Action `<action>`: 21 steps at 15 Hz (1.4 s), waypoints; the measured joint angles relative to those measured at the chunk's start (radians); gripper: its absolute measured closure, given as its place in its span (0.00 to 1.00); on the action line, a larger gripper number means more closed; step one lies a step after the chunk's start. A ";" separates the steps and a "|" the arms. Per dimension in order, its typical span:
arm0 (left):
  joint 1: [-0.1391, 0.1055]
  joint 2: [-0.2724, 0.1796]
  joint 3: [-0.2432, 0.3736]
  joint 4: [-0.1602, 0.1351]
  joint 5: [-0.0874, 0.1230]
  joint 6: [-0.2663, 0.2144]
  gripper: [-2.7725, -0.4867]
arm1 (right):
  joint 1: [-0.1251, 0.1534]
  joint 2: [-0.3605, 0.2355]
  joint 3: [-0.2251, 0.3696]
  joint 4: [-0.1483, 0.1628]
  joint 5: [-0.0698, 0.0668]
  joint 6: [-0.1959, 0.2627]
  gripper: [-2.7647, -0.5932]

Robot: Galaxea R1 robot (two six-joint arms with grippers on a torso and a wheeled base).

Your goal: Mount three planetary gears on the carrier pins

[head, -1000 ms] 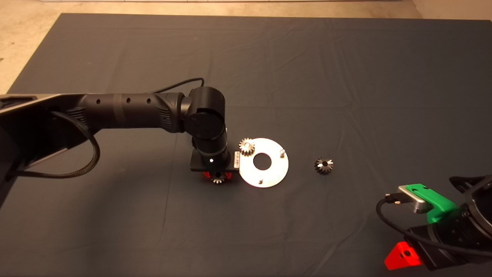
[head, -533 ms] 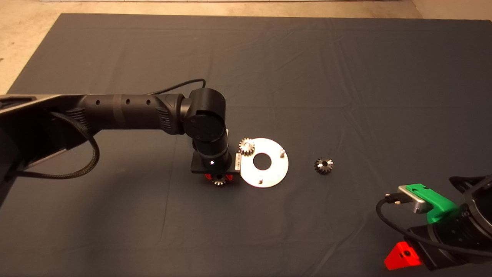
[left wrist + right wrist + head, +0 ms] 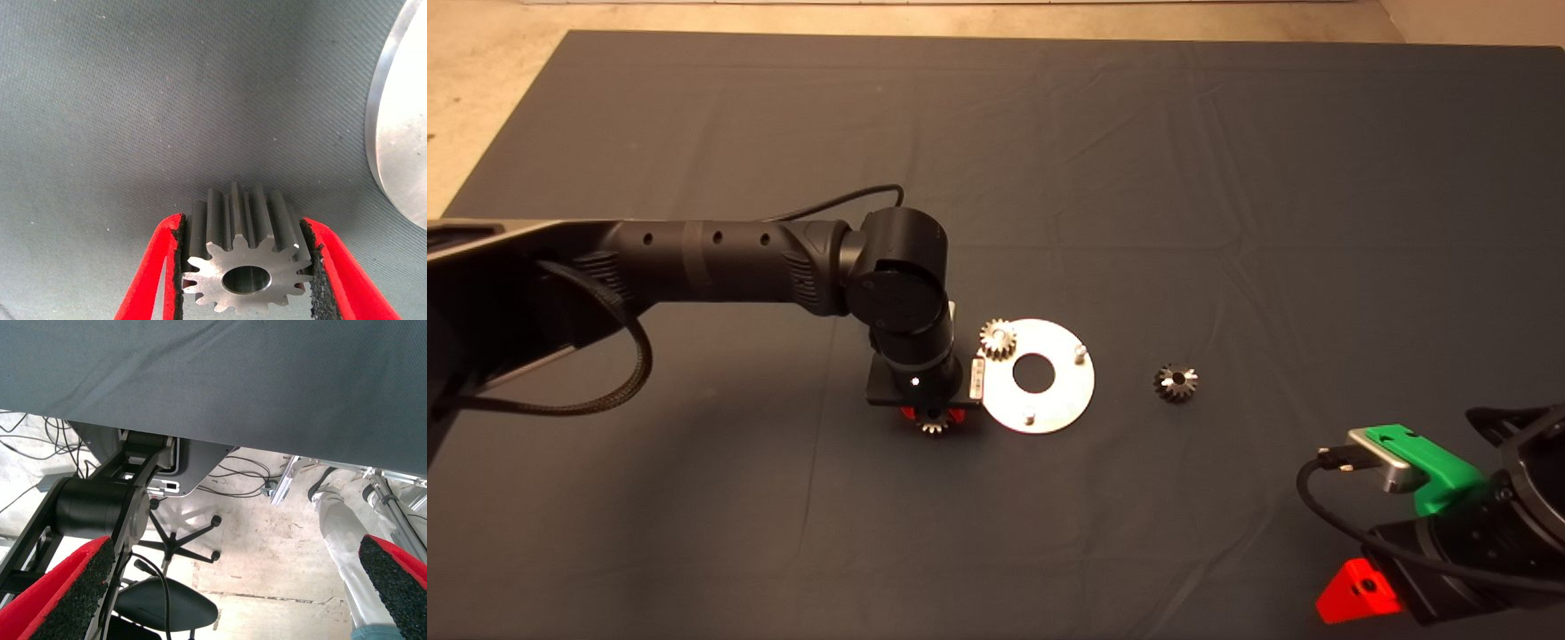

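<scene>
1 small silvery toothed gear (image 3: 245, 250) is clamped by the left gripper (image 3: 932, 416) beside the flat round silver plate (image 3: 1060, 404). 2 bare pins (image 3: 1029, 414) await; vertical alignment is advised. The right gripper (image 3: 220, 587), spread wide, is parked lower right.

head overhead, down on mat (image 3: 1138, 178); left wrist close above it; right wrist faces floor

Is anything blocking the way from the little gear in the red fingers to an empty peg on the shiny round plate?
Nothing visible does. The left gripper holds a small silvery toothed gear beside the flat silver plate; only bare dark mat separates it from the nearest free peg.
</scene>
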 joint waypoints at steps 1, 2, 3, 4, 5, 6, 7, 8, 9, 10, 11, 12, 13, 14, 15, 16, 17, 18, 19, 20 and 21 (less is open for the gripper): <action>0.000 0.000 0.007 0.000 0.000 -0.004 0.82 | 0.000 0.000 0.000 0.000 0.000 0.000 0.02; 0.000 0.000 0.013 0.000 0.000 -0.006 0.82 | 0.000 0.001 0.000 0.000 0.000 0.000 0.02; 0.000 0.001 0.018 0.000 0.000 -0.008 0.82 | 0.000 0.001 0.000 0.000 0.000 0.000 0.02; 0.000 0.002 0.022 0.000 0.000 -0.011 0.82 | 0.000 0.001 0.000 0.000 0.000 0.000 0.02; -0.001 0.007 0.024 0.000 0.000 -0.013 0.82 | 0.000 0.001 0.000 0.000 0.000 0.000 0.02; -0.002 0.013 0.026 0.000 0.000 -0.015 0.82 | 0.000 0.001 0.000 0.000 0.000 0.000 0.02; -0.006 0.018 0.031 0.000 0.000 -0.023 0.82 | 0.000 0.001 0.000 0.000 0.000 0.000 0.02; -0.013 0.028 0.034 0.000 0.001 -0.028 0.82 | 0.000 0.001 0.000 0.000 0.000 0.000 0.02; -0.021 0.042 0.035 0.000 0.001 -0.030 0.82 | 0.000 0.001 0.000 0.000 0.000 0.000 0.02; -0.028 0.061 0.035 0.000 0.001 -0.030 0.82 | 0.000 0.002 0.000 0.000 0.000 0.000 0.02; -0.031 0.083 0.035 0.000 0.001 -0.031 0.82 | 0.000 0.002 0.000 0.000 0.000 0.000 0.02; -0.034 0.105 0.034 0.000 0.000 -0.031 0.82 | 0.000 0.001 0.000 0.000 0.000 0.000 0.02; -0.038 0.126 0.032 0.000 -0.001 -0.031 0.82 | 0.000 0.001 0.000 0.000 0.000 0.000 0.02; -0.043 0.142 0.027 -0.001 -0.001 -0.030 0.82 | 0.000 0.001 0.000 0.000 0.000 0.000 0.02; -0.048 0.155 0.018 0.000 0.000 -0.030 0.82 | 0.000 0.001 0.000 0.000 0.001 0.000 0.02; -0.050 0.166 0.008 0.000 0.001 -0.030 0.82 | 0.000 0.001 0.000 0.000 0.000 0.000 0.02; -0.051 0.174 0.003 0.000 0.000 -0.029 0.82 | 0.000 0.001 0.000 0.000 0.000 0.000 0.02; -0.051 0.180 -0.002 -0.001 0.000 -0.029 0.82 | 0.000 0.002 0.000 0.000 0.000 0.000 0.02; -0.051 0.186 -0.005 -0.001 0.000 -0.027 0.82 | 0.000 0.001 0.000 0.000 0.000 0.000 0.02; -0.051 0.190 -0.010 0.000 0.000 -0.019 0.82 | 0.000 0.001 0.000 0.000 0.000 0.000 0.02; -0.051 0.191 -0.015 -0.001 0.000 -0.010 0.82 | 0.000 0.001 0.000 0.000 0.000 0.000 0.02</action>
